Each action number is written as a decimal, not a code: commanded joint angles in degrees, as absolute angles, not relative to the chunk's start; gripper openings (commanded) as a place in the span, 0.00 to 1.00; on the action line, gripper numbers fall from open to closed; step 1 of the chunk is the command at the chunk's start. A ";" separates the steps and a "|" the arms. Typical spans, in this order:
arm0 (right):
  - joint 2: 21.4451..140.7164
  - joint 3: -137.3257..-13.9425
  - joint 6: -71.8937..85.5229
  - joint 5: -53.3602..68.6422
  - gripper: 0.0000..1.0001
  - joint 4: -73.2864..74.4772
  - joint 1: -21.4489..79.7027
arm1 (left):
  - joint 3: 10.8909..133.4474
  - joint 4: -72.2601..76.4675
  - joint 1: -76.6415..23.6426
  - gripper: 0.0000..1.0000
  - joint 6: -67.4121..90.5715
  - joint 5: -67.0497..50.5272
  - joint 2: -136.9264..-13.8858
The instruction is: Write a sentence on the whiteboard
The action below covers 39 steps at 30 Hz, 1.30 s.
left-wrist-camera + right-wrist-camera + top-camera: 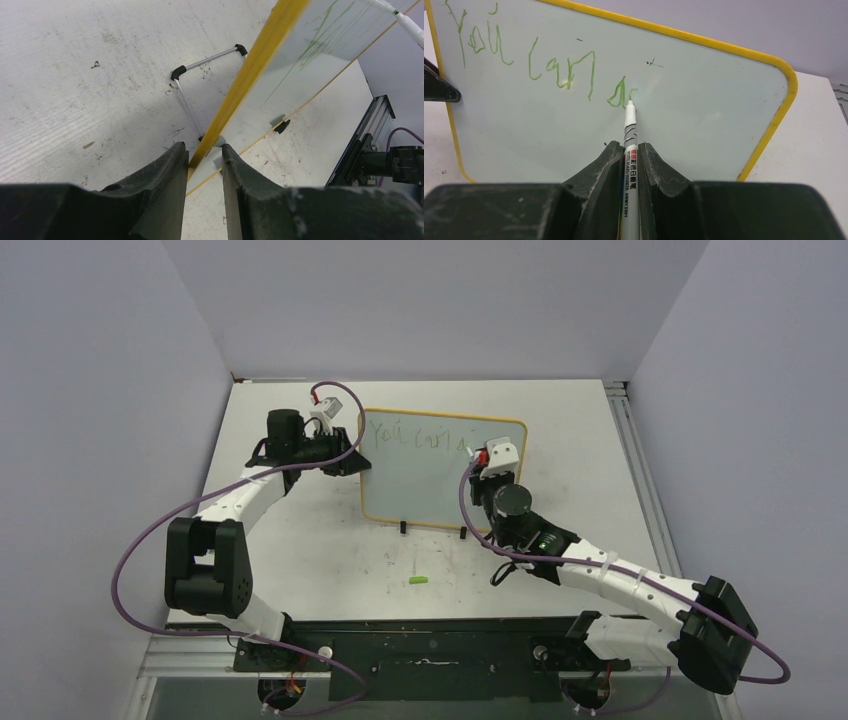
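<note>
My left jaws gripped the one whiteboard (432,480) by its edge; right jaws pinched one marker (630,131), its tip on the sentence (564,77), in its third word.

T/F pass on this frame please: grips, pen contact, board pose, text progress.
1. The right gripper is shut on the marker, whose tip touches the whiteboard. True.
2. The left gripper is open and clear of the whiteboard. False: it is closed on the board's yellow edge.
3. The sentence reads "You can" plus the start of a further word. True.
4. The whiteboard lies flat on the table. False: it stands up on its black feet.
</note>
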<state>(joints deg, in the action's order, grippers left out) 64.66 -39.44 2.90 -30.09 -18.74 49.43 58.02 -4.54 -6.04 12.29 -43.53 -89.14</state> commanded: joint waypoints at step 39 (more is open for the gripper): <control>65.40 -45.13 -3.38 -30.49 0.05 -24.84 48.23 | 60.55 -4.57 -6.67 0.28 11.34 -43.79 -88.07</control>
<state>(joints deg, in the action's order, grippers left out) 64.47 -42.70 -2.35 -30.59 -21.21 48.73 58.02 -4.56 -6.09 12.21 -43.70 -89.14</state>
